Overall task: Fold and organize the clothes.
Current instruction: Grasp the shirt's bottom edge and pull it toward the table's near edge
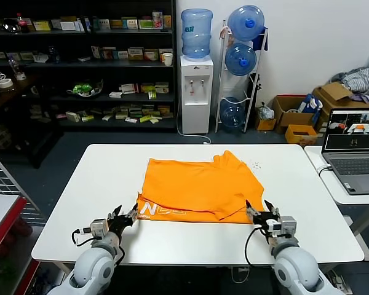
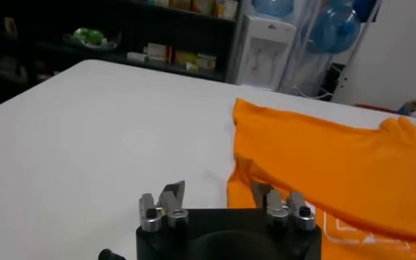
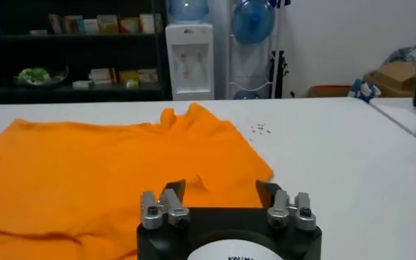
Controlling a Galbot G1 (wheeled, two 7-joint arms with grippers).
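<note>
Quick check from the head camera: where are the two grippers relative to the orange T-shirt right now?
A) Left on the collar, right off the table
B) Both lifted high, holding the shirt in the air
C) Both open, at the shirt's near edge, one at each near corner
C: the left gripper and right gripper stand open, one at each near corner of the T-shirt, which lies on the table.

Lab storeroom, stocked shelves [image 1: 80,67], water dispenser [image 1: 194,92], laptop [image 1: 353,150]
</note>
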